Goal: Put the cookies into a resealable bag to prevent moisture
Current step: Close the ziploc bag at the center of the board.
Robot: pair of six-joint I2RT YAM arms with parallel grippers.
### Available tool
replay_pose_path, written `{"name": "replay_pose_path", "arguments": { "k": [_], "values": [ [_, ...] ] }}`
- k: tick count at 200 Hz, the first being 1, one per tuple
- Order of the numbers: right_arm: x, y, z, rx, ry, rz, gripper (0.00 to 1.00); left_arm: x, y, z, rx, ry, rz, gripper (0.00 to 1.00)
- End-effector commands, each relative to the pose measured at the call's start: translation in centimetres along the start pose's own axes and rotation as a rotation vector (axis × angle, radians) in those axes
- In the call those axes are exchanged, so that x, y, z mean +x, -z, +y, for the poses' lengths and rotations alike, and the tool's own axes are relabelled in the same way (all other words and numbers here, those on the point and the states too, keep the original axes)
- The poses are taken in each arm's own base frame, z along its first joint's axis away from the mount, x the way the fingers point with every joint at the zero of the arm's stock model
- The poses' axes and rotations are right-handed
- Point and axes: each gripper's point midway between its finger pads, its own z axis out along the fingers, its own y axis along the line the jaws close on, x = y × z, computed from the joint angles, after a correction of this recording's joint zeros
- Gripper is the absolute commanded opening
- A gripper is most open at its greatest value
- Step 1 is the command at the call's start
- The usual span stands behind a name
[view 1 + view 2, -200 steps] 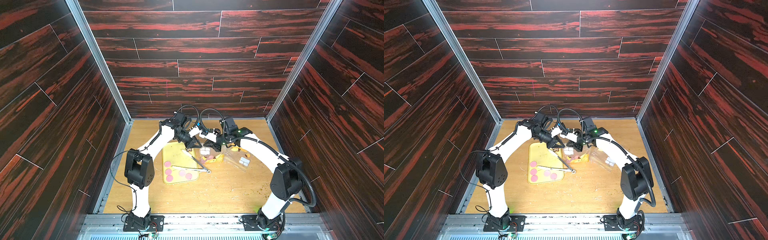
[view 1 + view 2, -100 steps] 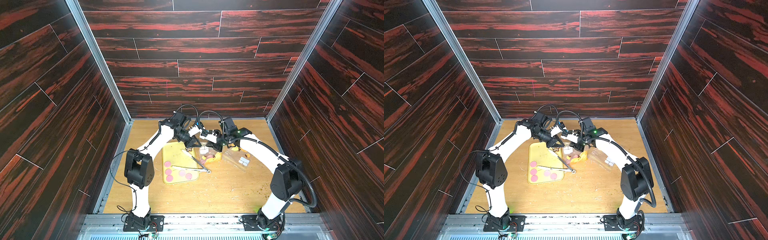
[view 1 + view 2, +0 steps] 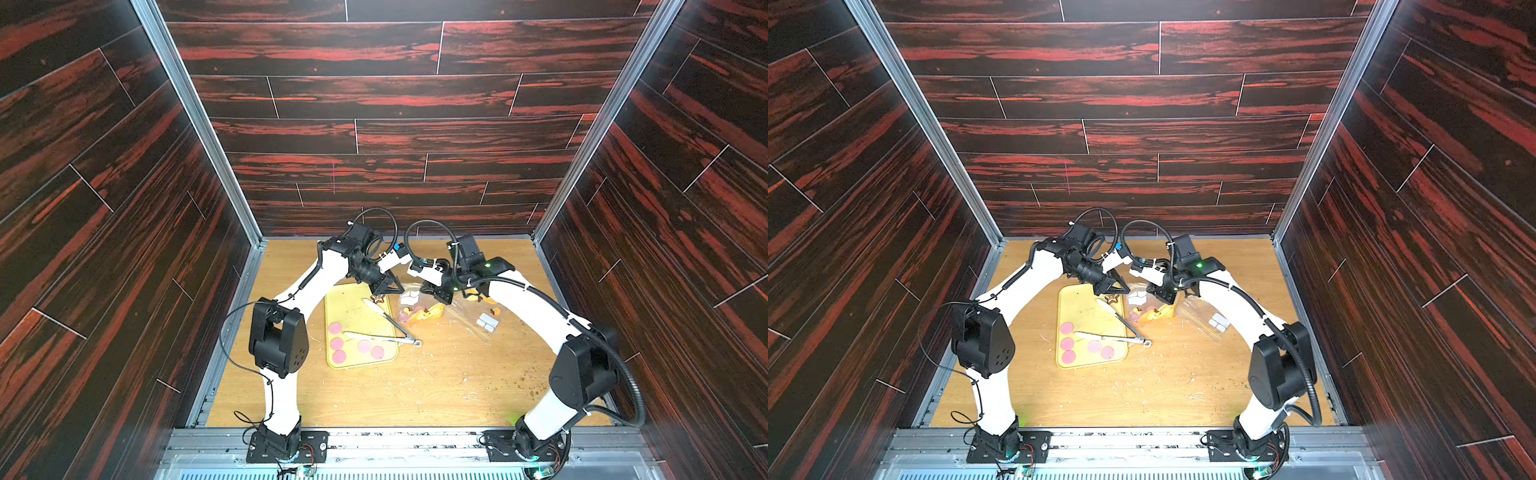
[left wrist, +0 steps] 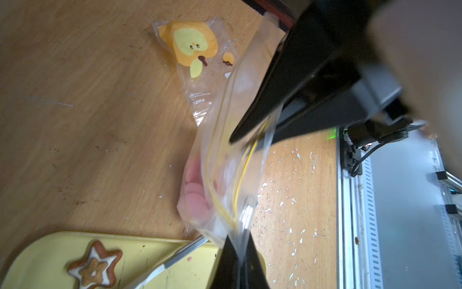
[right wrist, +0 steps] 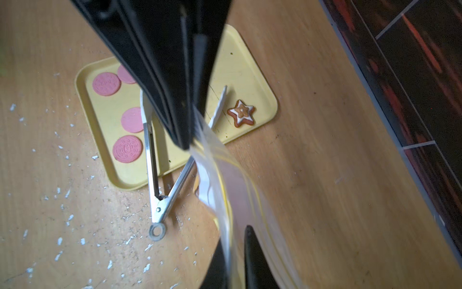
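Just off the tray (image 3: 353,307) corner by the star biscuit (image 5: 242,113), the bag (image 4: 225,175) hangs lifted between both grippers. Left gripper (image 4: 237,260) is clamped on the bag rim. Right gripper (image 5: 233,260) has a finger either side of the film with a thin gap; can't tell if it's actually gripping. Reads as holding the mouth for loading, roughly half done. To do it well: firm left pinch at the zip, mouth up and facing the tray, no tugging or the load inside slides out. If right lets go, back straight off so it doesn't drag the rim. Contents: bag has a few pink cookies (image 4: 195,190), count unclear through the film. Tray has five more cookies, the star biscuit and the tongs (image 5: 160,209) tips; the tongs' ring end lies off the tray edge.
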Motion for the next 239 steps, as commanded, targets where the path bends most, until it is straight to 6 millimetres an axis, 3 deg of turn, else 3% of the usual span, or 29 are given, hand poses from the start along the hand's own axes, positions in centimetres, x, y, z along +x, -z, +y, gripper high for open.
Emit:
{"name": "replay_pose_path", "arguments": {
  "k": [1,22,62,74,88,113,151,166,197,209,228,239],
  "values": [
    [-0.3,1.5,-0.2,0.018,-0.004,-0.022,0.13,-1.3,2.0,-1.1,-0.027,-0.058,-0.023,0.0],
    [0.1,1.5,-0.3,0.01,-0.023,-0.016,0.0,-1.4,2.1,-1.1,-0.031,-0.062,-0.023,0.0],
    [1.5,1.7,-1.4,0.05,-0.058,0.014,0.0,-1.2,2.1,-0.8,-0.046,-0.062,-0.013,0.0],
    [1.9,2.0,-1.8,0.078,-0.063,0.008,0.15,-1.2,2.0,-0.9,-0.045,-0.063,-0.013,0.0],
    [2.3,2.1,-2.1,0.094,-0.069,0.015,0.17,-1.3,2.1,-0.9,-0.043,-0.065,-0.017,0.0],
    [3.3,2.0,-2.5,0.082,-0.099,0.042,0.0,-1.4,2.2,-0.9,-0.043,-0.065,-0.02,0.0],
    [3.6,2.7,-3.0,0.108,-0.113,0.028,0.0,-1.3,2.1,-0.8,-0.05,-0.063,-0.013,0.0],
    [4.0,2.8,-3.5,0.136,-0.114,0.039,0.16,-1.3,2.2,-0.8,-0.051,-0.063,-0.013,0.0],
    [4.8,3.0,-4.3,0.167,-0.128,0.057,0.21,-1.5,2.2,-0.9,-0.053,-0.07,-0.018,0.0],
    [4.8,3.0,-4.5,0.173,-0.133,0.061,0.17,-1.6,2.3,-0.8,-0.056,-0.071,-0.02,0.0],
    [4.6,3.4,-4.7,0.173,-0.145,0.044,0.0,-1.4,2.3,-0.8,-0.06,-0.068,-0.012,0.0],
    [4.7,3.6,-4.8,0.179,-0.147,0.045,0.0,-1.3,2.3,-0.7,-0.065,-0.069,-0.009,0.0]
  ]
}}
